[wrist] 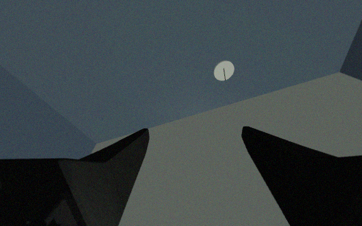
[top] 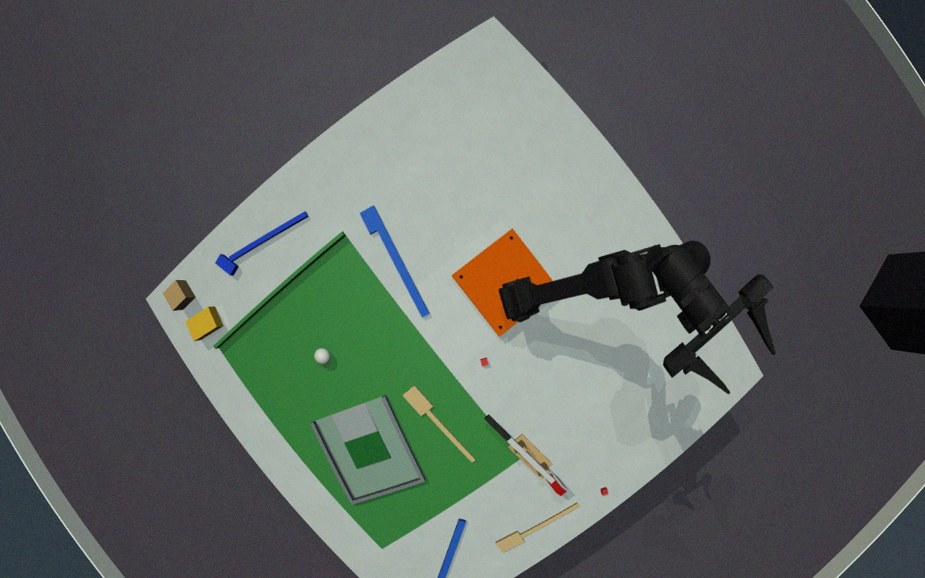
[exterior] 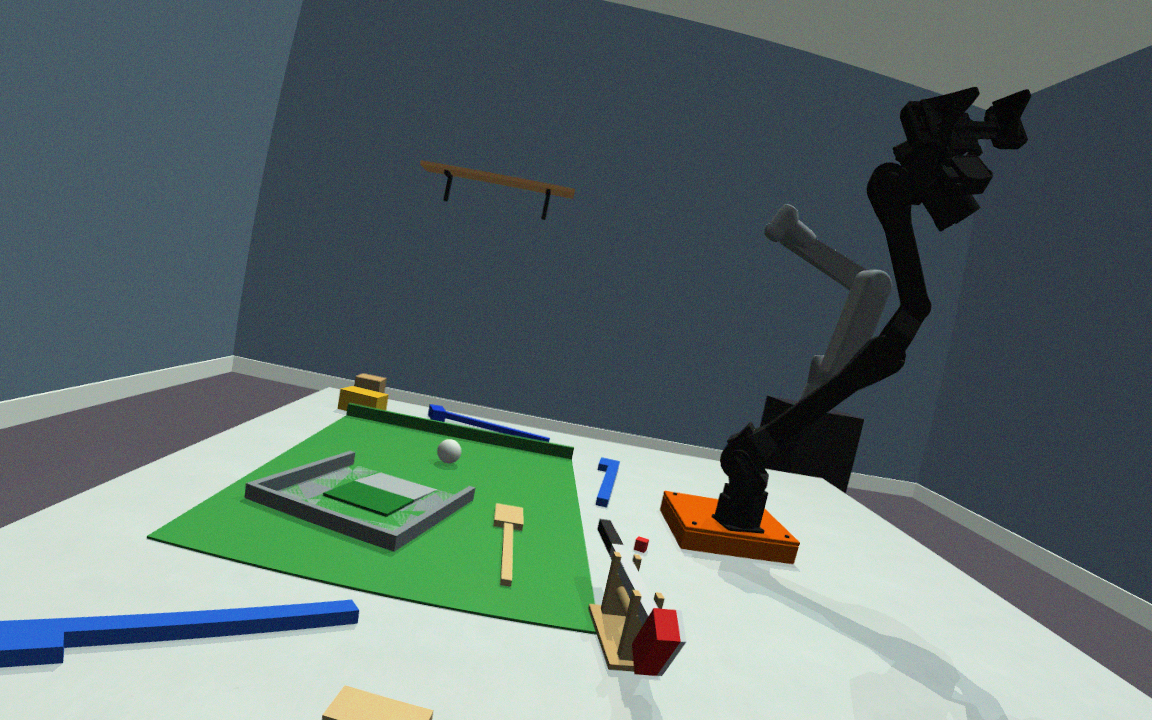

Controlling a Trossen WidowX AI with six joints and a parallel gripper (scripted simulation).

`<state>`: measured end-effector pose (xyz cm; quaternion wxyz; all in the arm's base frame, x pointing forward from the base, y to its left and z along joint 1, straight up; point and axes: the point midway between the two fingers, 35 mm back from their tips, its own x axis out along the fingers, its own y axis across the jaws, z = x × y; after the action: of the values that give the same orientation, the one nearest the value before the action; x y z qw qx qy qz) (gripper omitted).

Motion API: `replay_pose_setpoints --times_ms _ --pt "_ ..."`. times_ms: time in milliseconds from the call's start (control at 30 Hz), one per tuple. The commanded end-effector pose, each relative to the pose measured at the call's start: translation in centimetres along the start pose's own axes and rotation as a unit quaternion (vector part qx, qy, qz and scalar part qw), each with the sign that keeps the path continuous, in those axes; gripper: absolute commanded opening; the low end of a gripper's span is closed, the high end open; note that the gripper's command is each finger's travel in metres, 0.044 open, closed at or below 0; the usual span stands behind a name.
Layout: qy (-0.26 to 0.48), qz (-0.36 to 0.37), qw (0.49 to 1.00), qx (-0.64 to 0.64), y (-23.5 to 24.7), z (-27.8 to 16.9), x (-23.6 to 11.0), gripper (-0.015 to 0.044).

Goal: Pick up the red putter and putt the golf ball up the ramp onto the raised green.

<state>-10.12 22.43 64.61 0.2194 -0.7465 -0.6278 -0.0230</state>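
The red putter [top: 527,453] [exterior: 656,637] rests on a small wooden stand [top: 534,449] [exterior: 618,617] beside the green mat's near corner, with its red head at one end and its black grip at the other. The white golf ball [top: 321,355] [exterior: 448,450] lies on the green mat [top: 380,316] [exterior: 553,555]. The grey ramp [top: 354,422] [exterior: 401,483] leads to the dark raised green [top: 367,450] [exterior: 370,495] inside a low grey frame. My gripper [top: 749,371] [exterior: 1001,91] [wrist: 195,132] is open and empty. It is raised high and points up, far from the putter. The wrist view shows only wall and ceiling.
Blue putters [top: 264,241] [top: 393,262] [top: 451,550] and tan putters [top: 437,424] [top: 534,528] lie around the mat. Tan [top: 178,295] and yellow [top: 203,323] blocks sit at the far corner. Two small red cubes [top: 482,361] [top: 603,490] lie loose. The arm stands on an orange base [top: 483,273] [exterior: 696,528].
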Motion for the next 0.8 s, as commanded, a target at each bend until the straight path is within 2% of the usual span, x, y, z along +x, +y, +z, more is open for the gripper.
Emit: replay_pose_setpoints --times_ms 0,33,300,633,767 --pt "0.002 -0.001 1.0 0.004 0.1 -0.2 -0.1 0.0426" --pt "0.008 -0.005 1.0 0.016 0.4 -0.8 -0.3 0.044" --pt "0.107 -0.05 0.973 0.199 6.9 -9.2 -3.7 0.044" --pt "0.169 -0.069 0.924 0.335 13.4 -12.8 -5.8 0.044" --pt "0.21 -0.065 0.883 0.416 18.5 -14.4 -6.7 0.044"
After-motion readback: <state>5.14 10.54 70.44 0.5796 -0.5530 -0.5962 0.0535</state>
